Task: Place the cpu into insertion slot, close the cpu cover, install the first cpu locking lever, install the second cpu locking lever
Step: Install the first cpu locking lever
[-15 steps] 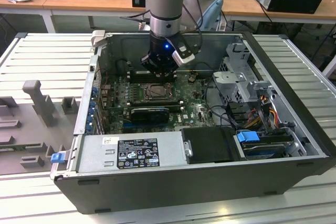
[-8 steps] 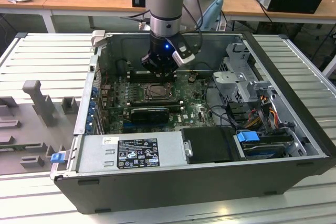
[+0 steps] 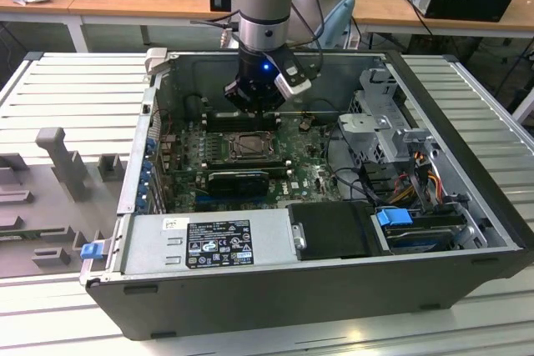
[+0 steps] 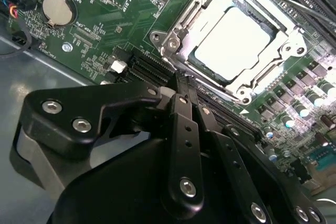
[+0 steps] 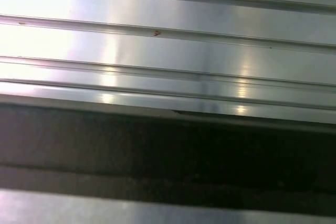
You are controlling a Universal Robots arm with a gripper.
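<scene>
Gripper (image 4: 181,85) fingers pressed together, empty, just beside insertion slot (image 4: 239,38); cpu (image 4: 236,38) seated, cpu cover (image 4: 207,3) down.

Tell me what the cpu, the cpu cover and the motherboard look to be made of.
cpu: likely metal lid, pale satin, glaring white under light.
cpu cover: seemingly stamped steel, bright silver, sharp reflections along bent edges.
motherboard: probably fibreglass laminate, glossy green coating with fine traces and soldered parts.
</scene>
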